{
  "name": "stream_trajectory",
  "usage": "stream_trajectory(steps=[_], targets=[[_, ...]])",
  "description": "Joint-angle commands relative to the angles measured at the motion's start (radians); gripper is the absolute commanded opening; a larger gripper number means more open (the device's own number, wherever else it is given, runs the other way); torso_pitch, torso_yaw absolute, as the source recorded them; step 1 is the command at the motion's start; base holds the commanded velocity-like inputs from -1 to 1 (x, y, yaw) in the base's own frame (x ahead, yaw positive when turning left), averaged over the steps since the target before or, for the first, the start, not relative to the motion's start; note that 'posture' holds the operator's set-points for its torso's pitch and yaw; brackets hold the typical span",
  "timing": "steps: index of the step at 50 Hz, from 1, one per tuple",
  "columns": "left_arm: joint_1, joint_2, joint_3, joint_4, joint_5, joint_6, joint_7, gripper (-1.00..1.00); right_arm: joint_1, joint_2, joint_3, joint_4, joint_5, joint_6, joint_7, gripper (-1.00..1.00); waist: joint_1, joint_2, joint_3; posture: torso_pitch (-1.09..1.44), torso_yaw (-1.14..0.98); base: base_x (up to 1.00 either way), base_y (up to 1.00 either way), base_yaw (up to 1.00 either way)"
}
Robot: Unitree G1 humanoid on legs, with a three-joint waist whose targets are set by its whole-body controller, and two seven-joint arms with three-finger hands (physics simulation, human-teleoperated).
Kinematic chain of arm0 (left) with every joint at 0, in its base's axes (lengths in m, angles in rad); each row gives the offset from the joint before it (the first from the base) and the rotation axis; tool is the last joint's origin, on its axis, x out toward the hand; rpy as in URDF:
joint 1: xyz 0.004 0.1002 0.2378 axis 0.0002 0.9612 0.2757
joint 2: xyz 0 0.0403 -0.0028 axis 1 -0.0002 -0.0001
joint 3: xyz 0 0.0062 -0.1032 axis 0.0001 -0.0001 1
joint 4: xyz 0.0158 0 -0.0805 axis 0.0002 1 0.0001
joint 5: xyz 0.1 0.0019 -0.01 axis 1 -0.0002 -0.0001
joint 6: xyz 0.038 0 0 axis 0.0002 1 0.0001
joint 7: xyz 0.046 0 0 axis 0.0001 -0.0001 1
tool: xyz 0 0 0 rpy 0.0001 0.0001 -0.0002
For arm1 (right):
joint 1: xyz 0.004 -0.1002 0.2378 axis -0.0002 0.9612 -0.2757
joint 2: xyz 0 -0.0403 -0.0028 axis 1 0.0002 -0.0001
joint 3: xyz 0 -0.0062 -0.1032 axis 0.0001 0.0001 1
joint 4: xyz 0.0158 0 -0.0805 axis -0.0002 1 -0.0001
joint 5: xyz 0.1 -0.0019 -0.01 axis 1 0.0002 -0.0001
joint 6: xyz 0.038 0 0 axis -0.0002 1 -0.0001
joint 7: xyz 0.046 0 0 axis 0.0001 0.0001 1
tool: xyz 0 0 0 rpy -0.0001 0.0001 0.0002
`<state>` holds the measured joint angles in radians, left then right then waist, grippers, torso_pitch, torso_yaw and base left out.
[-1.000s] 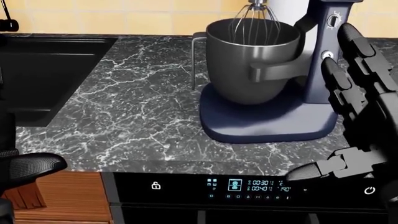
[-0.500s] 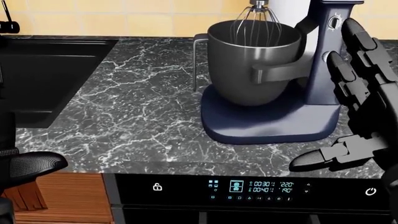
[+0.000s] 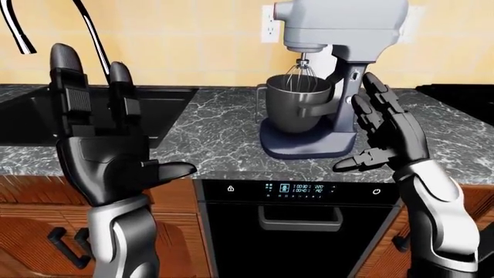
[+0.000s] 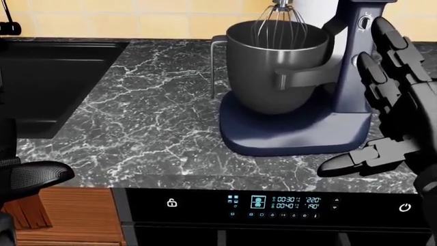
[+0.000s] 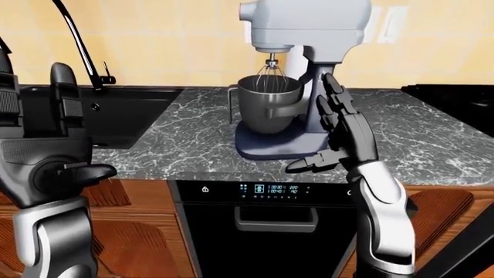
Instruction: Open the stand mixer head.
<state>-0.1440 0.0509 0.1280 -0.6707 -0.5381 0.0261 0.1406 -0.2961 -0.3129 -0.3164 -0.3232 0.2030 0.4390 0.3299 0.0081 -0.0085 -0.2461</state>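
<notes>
Stand mixer (image 3: 332, 75) sits on the dark marble counter (image 3: 216, 124), its grey head (image 3: 343, 23) lowered over the metal bowl (image 3: 297, 107). Left hand (image 3: 104, 153) is raised, fingers spread wide; right hand (image 3: 386, 130), also wide open, hovers just beside the mixer's column.

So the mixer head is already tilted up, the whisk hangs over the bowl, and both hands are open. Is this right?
Not quite: in the left-eye view the mixer head is level, not yet tilted up. The whisk hangs over the bowl; left hand and right hand are open.
</notes>
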Motion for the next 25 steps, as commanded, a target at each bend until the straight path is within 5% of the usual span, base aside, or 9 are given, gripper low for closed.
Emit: stream_trajectory(steps=[1, 25], targets=[[-0.02, 0.004, 0.0, -0.026, 0.001, -0.014, -0.006, 1.0, -0.029, -0.012, -0.011, -0.027, 0.003, -0.033, -0.004, 1.0, 0.0, -0.002, -0.006, -0.3, 0.0, 0.0, 0.0, 0.0], [-0.02, 0.002, -0.001, -0.018, 0.003, -0.019, -0.008, 1.0, -0.072, -0.026, 0.008, 0.127, -0.013, -0.131, 0.003, 1.0, -0.001, -0.001, -0.008, -0.3, 0.0, 0.0, 0.0, 0.0]])
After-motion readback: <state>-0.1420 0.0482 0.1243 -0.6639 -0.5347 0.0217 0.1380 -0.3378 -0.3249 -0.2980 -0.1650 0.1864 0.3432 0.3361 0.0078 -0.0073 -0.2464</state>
